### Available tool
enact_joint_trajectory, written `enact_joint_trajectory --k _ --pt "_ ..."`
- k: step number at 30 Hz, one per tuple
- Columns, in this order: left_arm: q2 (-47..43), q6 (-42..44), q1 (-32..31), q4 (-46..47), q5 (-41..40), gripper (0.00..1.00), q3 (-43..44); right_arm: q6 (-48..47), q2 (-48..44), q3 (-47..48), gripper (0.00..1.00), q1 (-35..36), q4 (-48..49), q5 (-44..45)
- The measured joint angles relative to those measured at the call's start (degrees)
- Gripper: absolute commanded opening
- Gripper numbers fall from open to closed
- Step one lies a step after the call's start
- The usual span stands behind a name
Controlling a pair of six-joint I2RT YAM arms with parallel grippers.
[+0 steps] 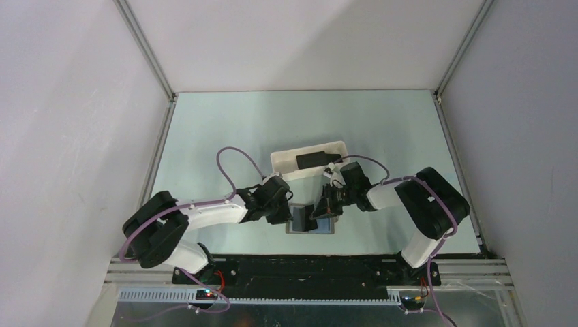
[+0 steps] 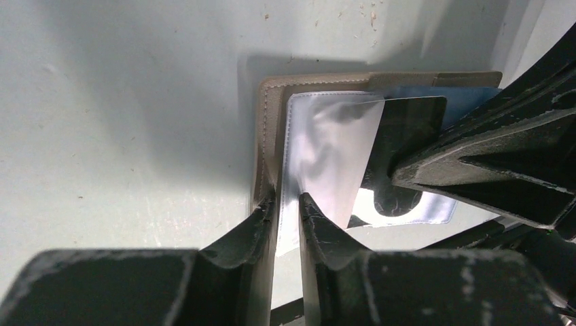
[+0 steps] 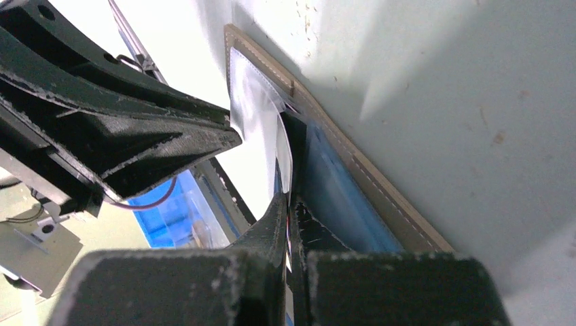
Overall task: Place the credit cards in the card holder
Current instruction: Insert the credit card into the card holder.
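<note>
The grey-brown card holder (image 1: 310,229) lies open on the table between the two arms, its silvery-blue inside up (image 2: 268,122). My left gripper (image 2: 288,200) is shut on the near edge of its silvery sleeve (image 2: 326,149), lifting it. My right gripper (image 3: 291,204) is shut on a black credit card (image 2: 411,122) held edge-on, with its far end tucked under that raised sleeve over the blue lining (image 3: 339,197). From above, both grippers (image 1: 292,211) (image 1: 320,208) meet over the holder. Another black credit card (image 1: 312,159) lies in the white tray.
The long white tray (image 1: 283,163) stands just behind the card holder, close to both wrists. The table's black front rail (image 1: 307,262) runs right below the holder. White walls close in the left, right and back.
</note>
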Motion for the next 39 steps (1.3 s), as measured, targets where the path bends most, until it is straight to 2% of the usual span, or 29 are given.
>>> enact_joint_trajectory --k 6,8,11,15,19,24,28,35,39 --pt "0.0 0.0 0.0 -0.2 0.0 0.24 0.0 5.4 1.9 0.0 0.0 3.0 4.0 2.6" --pt "0.0 0.0 0.0 -0.3 0.0 0.24 0.0 6.9 2.3 0.0 0.04 3.8 5.1 3.4" --pt "-0.2 0.0 0.2 -0.7 0.1 0.28 0.0 8.4 2.3 0.0 0.22 4.7 5.7 4.3" --pt "-1.4 -0.1 0.7 -1.0 1.1 0.41 0.0 9.6 2.3 1.0 0.43 5.4 5.0 4.5" --pt "-5.5 -0.7 2.8 -0.7 1.6 0.45 -2.2 10.4 1.6 2.4 0.59 6.0 3.5 4.2" --pt "-9.9 -1.9 6.1 -0.8 1.9 0.43 -5.5 10.5 -0.2 3.9 0.73 6.8 0.2 5.2" --pt "-9.3 -2.5 6.8 -0.9 2.8 0.4 -6.3 10.3 -0.9 5.7 0.75 7.7 -3.7 6.7" --pt "-4.8 -5.0 7.3 4.6 6.7 0.13 -7.3 11.7 -0.8 6.5 0.75 8.2 -4.9 7.1" --pt "-4.4 -7.2 9.0 9.4 9.6 0.04 -9.9 14.3 0.1 6.5 0.76 8.2 -3.4 6.3"
